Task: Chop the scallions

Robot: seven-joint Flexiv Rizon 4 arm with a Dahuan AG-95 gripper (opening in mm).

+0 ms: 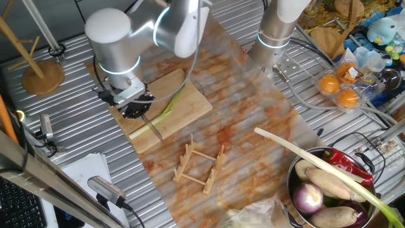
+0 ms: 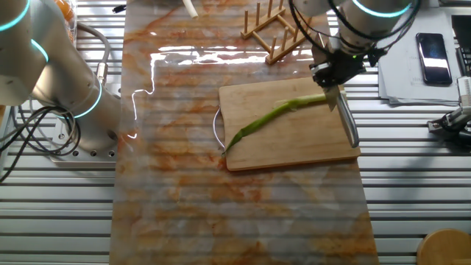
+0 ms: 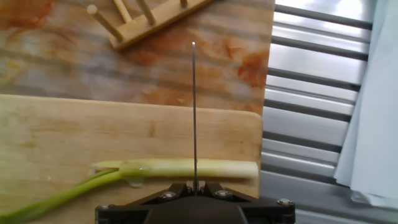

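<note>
One slim scallion (image 2: 268,118) lies whole on the wooden cutting board (image 2: 294,143), its pale root end toward the arm and its green tip trailing off. My gripper (image 2: 335,73) is shut on a knife (image 2: 347,118). In the hand view the blade (image 3: 193,112) shows edge-on as a thin line crossing the whitish end of the scallion (image 3: 180,168), just ahead of the gripper (image 3: 194,186). Whether the edge touches the stalk I cannot tell. From the opposite fixed view the gripper (image 1: 136,107) hangs over the board (image 1: 186,98), with the knife (image 1: 152,126) across the scallion (image 1: 169,109).
A wooden rack (image 1: 199,164) stands on the mat past the board. A metal bowl (image 1: 297,190) at one corner holds vegetables and a long thick leek (image 1: 304,155). A second arm's base (image 2: 81,110), a phone (image 2: 433,59) and a wooden stand (image 1: 41,76) sit around the edges.
</note>
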